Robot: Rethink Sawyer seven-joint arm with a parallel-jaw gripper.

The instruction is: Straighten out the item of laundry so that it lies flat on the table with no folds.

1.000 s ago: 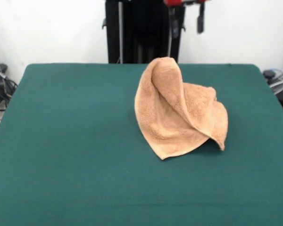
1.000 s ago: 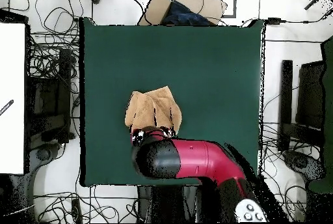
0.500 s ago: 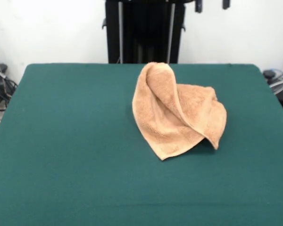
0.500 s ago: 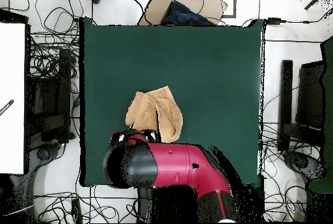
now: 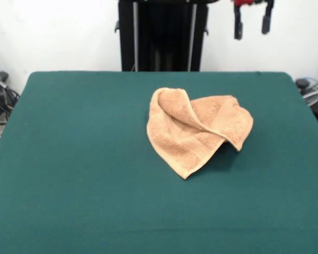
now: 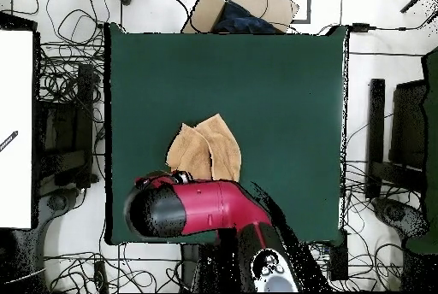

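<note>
The peach-orange towel lies crumpled right of the middle of the green table, with one corner folded over its middle and a raised flap on its right side. In the overhead view the towel lies towards the robot's side of the table, just beyond the red arm. My gripper hangs at the top edge of the front view, above and behind the towel and to its right. Its two fingers are apart with nothing between them.
The black pedestal stands behind the table's far edge. A cardboard box lies off the table's side opposite the robot. Cables surround the table, with a white board at the left and dark equipment at the right.
The towel's upright peak has slumped down, so the towel now lies lower. The gripper has moved right in the front view, away from the towel.
</note>
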